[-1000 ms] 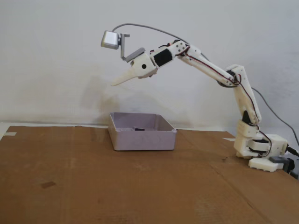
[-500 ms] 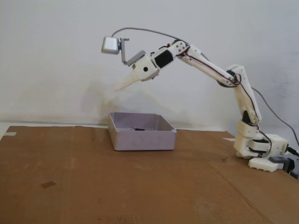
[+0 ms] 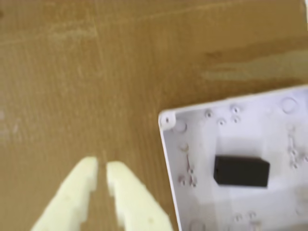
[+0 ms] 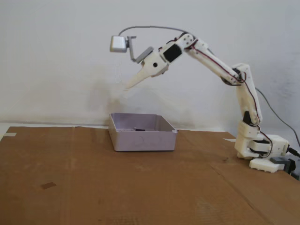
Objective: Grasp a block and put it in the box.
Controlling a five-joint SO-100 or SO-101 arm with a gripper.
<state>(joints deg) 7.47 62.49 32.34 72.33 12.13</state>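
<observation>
Brown cardboard covers the table point(image 4: 93, 187), and the block point(image 3: 241, 171) already lies inside the box point(image 4: 142, 140), below and to the right of the jaws point(image 3: 101, 166) in the wrist view. The jaws are nearly closed and empty, high above the box; little looks likely to go wrong unless the arm point(image 4: 211, 61) dips and clips the rim, shifting the box.

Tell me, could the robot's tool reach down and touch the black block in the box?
Probably yes: the block lies uncovered in the open-topped box, and the tool hangs above with nothing between them.
</observation>
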